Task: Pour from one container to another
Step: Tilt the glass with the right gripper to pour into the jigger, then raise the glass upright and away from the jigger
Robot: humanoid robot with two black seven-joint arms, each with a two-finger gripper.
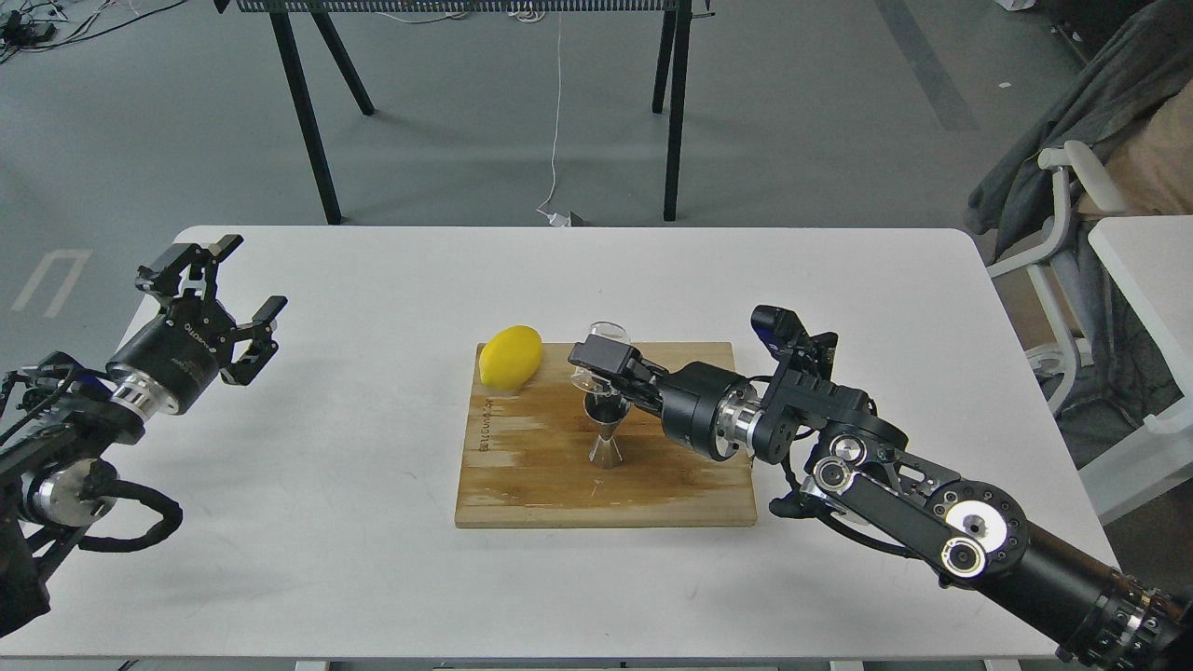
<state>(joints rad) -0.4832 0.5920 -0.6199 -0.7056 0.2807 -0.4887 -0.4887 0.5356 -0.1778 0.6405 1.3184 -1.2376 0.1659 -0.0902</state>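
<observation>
A small clear glass cup is held tilted above the wooden board, with my right gripper shut on it. Directly beneath it stands the steel hourglass jigger upright on the board, its top partly hidden by the gripper's fingers. Whether anything flows from the cup cannot be made out. Far to the left, my left gripper hovers open over the table's left edge, holding nothing.
A wooden cutting board lies at the table's middle. A yellow lemon rests at its back left corner, close to the cup. A white chair and another table stand to the right.
</observation>
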